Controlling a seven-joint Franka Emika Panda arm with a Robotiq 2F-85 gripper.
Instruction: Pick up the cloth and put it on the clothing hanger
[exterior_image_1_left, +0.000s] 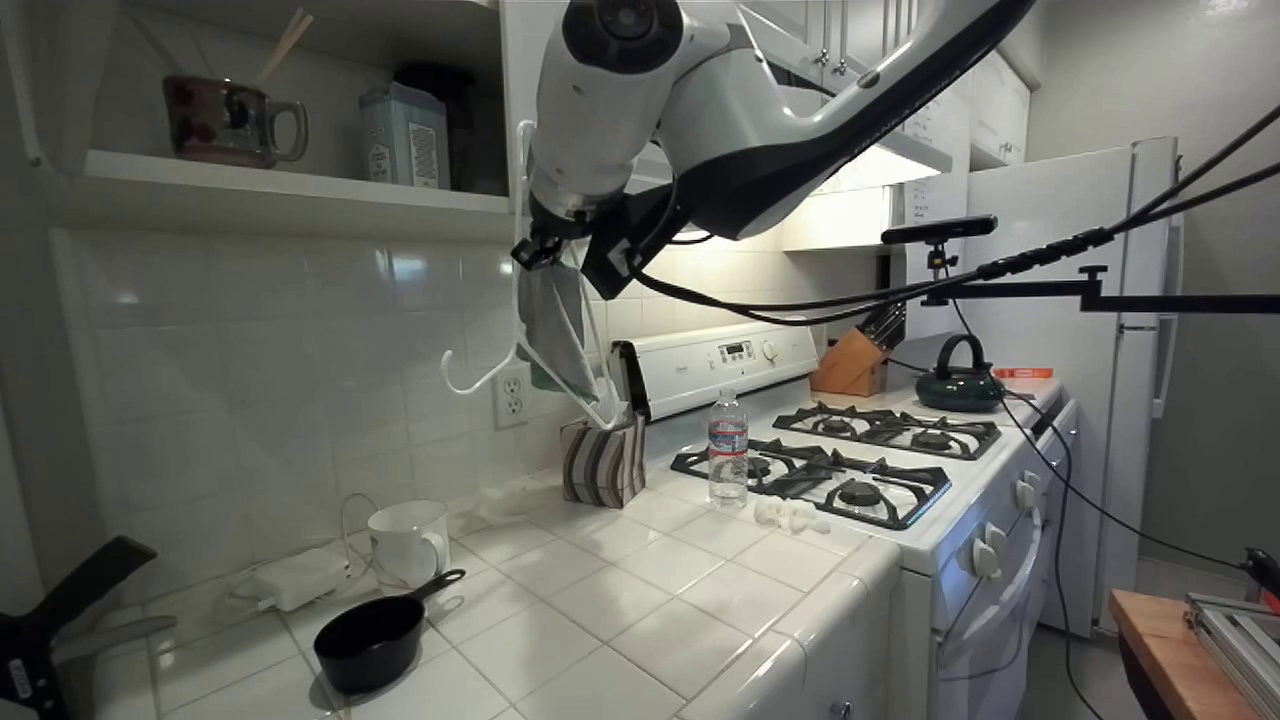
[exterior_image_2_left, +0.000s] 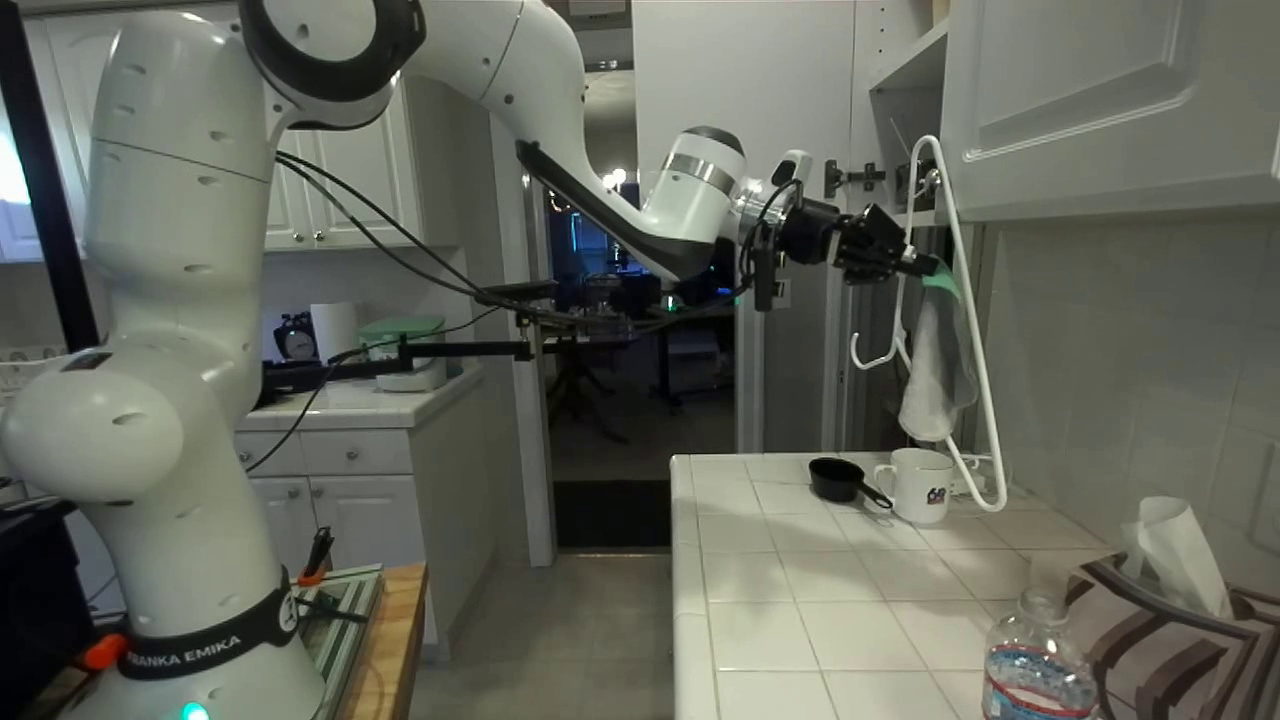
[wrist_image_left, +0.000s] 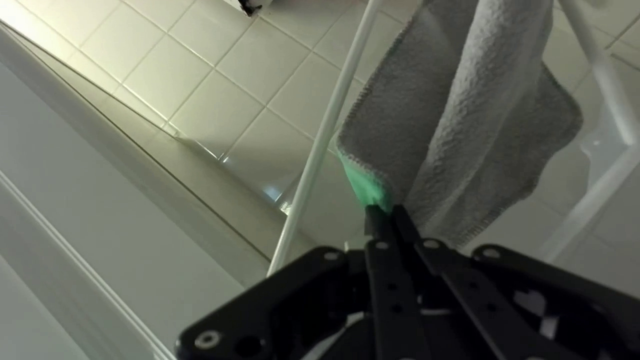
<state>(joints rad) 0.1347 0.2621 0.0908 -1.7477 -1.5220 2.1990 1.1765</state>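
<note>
The cloth is grey with a green side. It hangs down from my gripper in both exterior views (exterior_image_1_left: 555, 325) (exterior_image_2_left: 935, 370) and in the wrist view (wrist_image_left: 465, 110). My gripper (wrist_image_left: 387, 212) is shut on a green upper edge of it; the fingertips also show in an exterior view (exterior_image_2_left: 925, 264). The white hanger (exterior_image_2_left: 985, 390) hangs near the cabinet, turned on its side, with a small hook low down. It also shows in an exterior view (exterior_image_1_left: 487, 377) and in the wrist view (wrist_image_left: 323, 137). The cloth hangs between the hanger's bars; whether it touches them I cannot tell.
An open cabinet shelf (exterior_image_1_left: 300, 180) and a cabinet door (exterior_image_2_left: 1100, 130) are close to the hanger. Below on the tiled counter (exterior_image_1_left: 600, 590) stand a white mug (exterior_image_1_left: 405, 545), a black pan (exterior_image_1_left: 370, 645), a striped tissue box (exterior_image_1_left: 605, 465) and a water bottle (exterior_image_1_left: 728, 455).
</note>
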